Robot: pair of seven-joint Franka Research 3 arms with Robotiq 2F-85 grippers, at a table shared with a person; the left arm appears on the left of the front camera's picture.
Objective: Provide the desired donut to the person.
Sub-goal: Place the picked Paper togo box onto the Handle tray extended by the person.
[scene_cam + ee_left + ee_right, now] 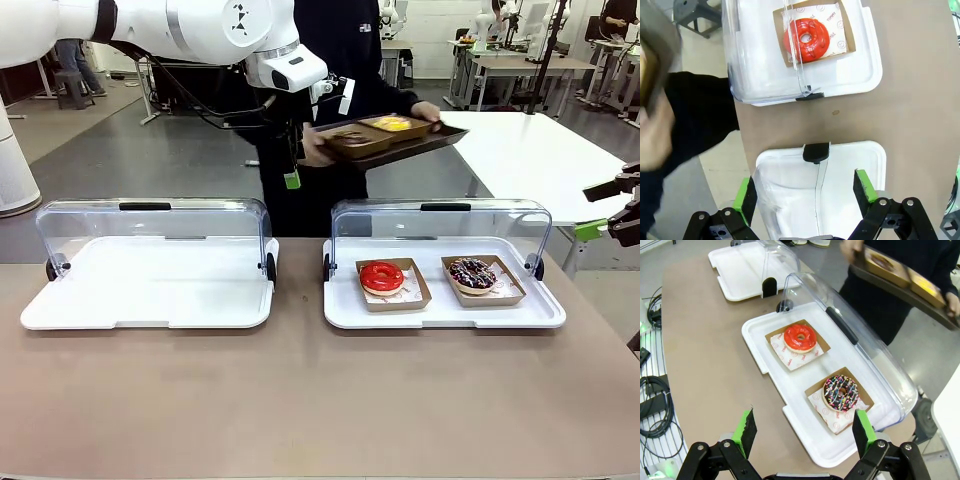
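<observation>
1. Two white display trays w/ clear lids flipped up sit on the worktop: the left tray toward the left edge has nothing on it, the right tray toward the right edge has 2 donuts in brown card holders.
2. Red-glazed donut on the right tray's left half; chocolate sprinkle donut on its right half. Both untouched, apart from each other.
3. The person stands past the far edge, holding a dark serving tray w/ 2 more card holders: a brown donut and a yellow-topped one. Looks like those are already delivered, judging by where they lie.
4. Left tool: pads spread wide, holding nothing, up high over the far side of the left tray, near the person's serving tray.
5. Right tool: fingers wide apart, nothing held, hanging off the right edge of the worktop, looking down at the right tray.
6. Progress est.: at least partway; a hand-off seems done. Can't tell from here whether the person wants more. If so, red or sprinkle donut is next, and the right tool is better placed for it.
</observation>
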